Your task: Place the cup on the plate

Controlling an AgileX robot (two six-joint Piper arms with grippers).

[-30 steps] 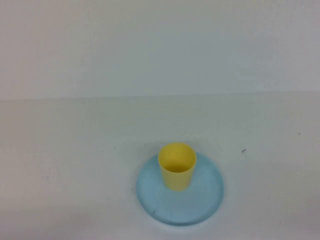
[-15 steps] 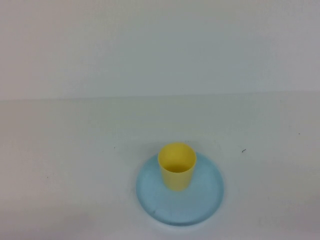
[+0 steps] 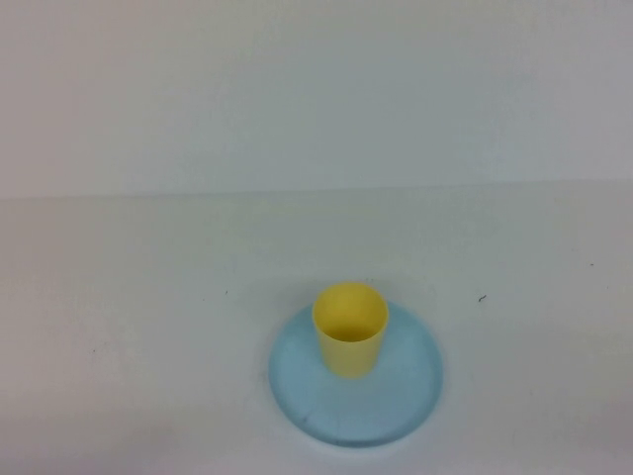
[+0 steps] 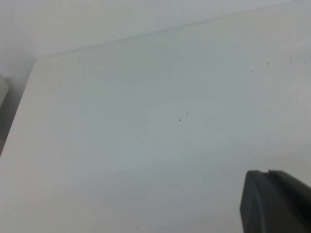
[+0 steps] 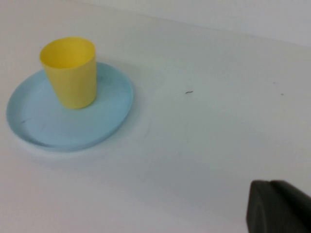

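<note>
White table (image 3: 129, 327) runs bare on the left, where the left gripper (image 4: 277, 201) hangs above it (only its dark tip shows at its own camera's edge), fingers closed on nothing. Near the middle the yellow cup (image 3: 350, 331) stands upright on the light blue plate (image 3: 396, 401), toward its far rim. Off to the right the right gripper (image 5: 279, 206) hovers, well apart from both, likewise closed and empty
</note>
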